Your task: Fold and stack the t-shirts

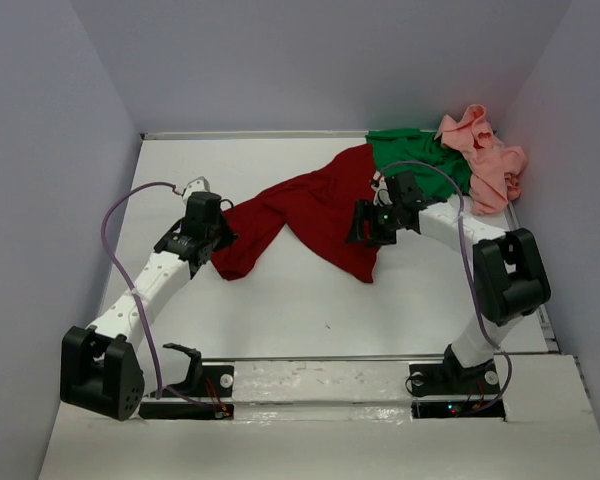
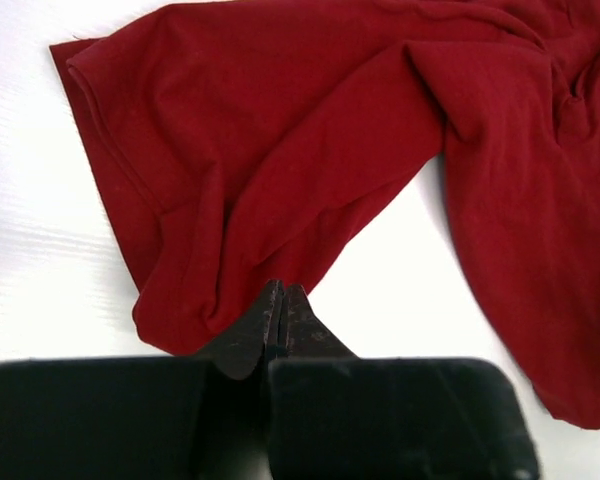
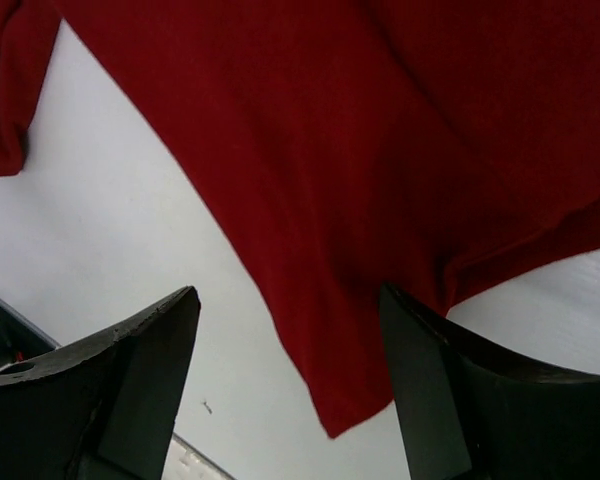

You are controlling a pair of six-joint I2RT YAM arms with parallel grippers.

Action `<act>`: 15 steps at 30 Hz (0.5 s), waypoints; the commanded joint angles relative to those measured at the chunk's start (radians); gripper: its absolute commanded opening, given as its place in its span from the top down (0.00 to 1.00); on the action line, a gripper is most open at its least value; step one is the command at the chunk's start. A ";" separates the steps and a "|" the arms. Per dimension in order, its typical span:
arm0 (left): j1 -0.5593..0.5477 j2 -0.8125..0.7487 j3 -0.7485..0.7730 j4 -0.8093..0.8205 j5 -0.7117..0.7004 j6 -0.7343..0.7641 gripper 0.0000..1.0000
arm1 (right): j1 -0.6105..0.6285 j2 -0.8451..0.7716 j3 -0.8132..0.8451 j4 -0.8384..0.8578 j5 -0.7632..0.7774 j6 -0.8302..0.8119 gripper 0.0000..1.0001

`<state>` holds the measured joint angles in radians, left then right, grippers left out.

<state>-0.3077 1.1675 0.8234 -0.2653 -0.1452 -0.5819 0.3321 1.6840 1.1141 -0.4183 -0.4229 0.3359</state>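
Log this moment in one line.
left claw: shut on dark red t-shirt | right claw: open over its edge | green t-shirt, pink t-shirt: heaped far right

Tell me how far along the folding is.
Nothing is folded or stacked. In progress: dark red t-shirt, crumpled, left hand shut on its edge, right hand open over its hem. Remaining: green t-shirt and pink t-shirt, heaped far right.

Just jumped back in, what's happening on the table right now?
Both arms are working the dark red t-shirt, which lies rumpled and unfolded mid-table. The left gripper is shut at the shirt's left end; whether cloth is pinched is unclear. The right gripper hangs open over its right edge. The green t-shirt and salmon pink t-shirt sit bunched in the far right corner, not folded.
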 commanded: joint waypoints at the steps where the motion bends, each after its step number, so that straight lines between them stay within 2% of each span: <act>1: -0.004 -0.025 -0.001 0.011 0.001 0.016 1.00 | -0.001 0.057 0.058 0.147 0.023 -0.008 0.23; 4: -0.004 -0.032 -0.013 0.017 0.001 0.016 1.00 | -0.001 0.115 0.101 0.164 0.038 -0.012 0.23; 15: -0.004 -0.037 -0.067 0.055 -0.019 -0.018 1.00 | -0.021 0.177 0.295 0.151 0.151 -0.035 0.23</act>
<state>-0.3077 1.1641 0.7902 -0.2501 -0.1558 -0.5869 0.3279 1.8542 1.3014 -0.3168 -0.3321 0.3267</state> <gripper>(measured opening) 0.014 0.773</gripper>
